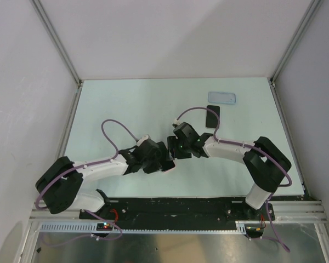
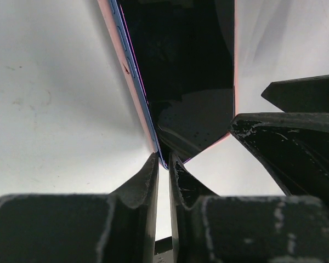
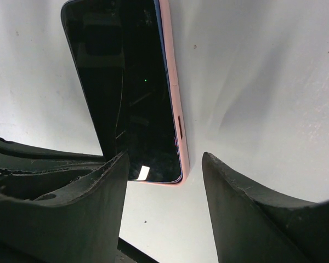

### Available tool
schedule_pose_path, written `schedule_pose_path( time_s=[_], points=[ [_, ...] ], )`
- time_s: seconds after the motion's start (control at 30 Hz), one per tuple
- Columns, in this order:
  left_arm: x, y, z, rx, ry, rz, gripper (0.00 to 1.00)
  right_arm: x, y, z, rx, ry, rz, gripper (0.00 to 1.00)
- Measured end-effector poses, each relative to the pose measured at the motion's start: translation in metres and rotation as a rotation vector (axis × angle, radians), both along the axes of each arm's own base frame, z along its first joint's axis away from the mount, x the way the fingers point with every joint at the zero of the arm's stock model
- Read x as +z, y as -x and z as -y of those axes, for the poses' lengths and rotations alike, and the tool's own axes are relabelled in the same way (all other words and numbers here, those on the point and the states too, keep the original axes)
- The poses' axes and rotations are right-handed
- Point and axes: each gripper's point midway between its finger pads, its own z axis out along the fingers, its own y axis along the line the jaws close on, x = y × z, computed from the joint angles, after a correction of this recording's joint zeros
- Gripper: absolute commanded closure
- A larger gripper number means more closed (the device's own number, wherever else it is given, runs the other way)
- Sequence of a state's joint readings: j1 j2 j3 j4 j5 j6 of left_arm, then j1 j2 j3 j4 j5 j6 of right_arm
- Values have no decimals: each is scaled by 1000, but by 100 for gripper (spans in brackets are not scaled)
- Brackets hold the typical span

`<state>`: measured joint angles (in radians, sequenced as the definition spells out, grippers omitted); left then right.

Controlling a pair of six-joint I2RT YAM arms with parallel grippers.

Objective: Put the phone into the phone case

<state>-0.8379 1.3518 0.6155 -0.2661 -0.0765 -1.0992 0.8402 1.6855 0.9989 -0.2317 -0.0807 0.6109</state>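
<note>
The black phone [image 1: 213, 116] lies flat on the table at the back right. Just behind it lies the light-blue phone case [image 1: 221, 97], with nothing in it. Both are far from the grippers, which meet over the middle of the table. My left gripper [image 1: 167, 161] [image 2: 163, 159] is shut on the corner of a pink-rimmed slab [image 2: 181, 82] with a dark glossy face. My right gripper [image 1: 175, 147] [image 3: 164, 156] stands open around the other corner of the slab's [image 3: 126, 93] same end, its right finger clear of the pink edge. In the top view the arms hide part of the slab.
The pale table [image 1: 126, 109] is walled by white panels with metal posts [image 1: 79, 82] at the back corners. A black rail [image 1: 175, 211] with both arm bases runs along the near edge. The right gripper's fingers [image 2: 296, 142] show in the left wrist view.
</note>
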Motion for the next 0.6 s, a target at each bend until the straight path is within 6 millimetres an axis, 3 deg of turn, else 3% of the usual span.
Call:
schedule_pose_path(
  time_s=[0.37,0.6],
  points=[
    [-4,0,3,1,-1,-11,99,-10,3,2,-3,9,-18,45],
    [-7,1,2,12,-8,-25,100,-18,8,7,-7,19,-36,45]
  ],
)
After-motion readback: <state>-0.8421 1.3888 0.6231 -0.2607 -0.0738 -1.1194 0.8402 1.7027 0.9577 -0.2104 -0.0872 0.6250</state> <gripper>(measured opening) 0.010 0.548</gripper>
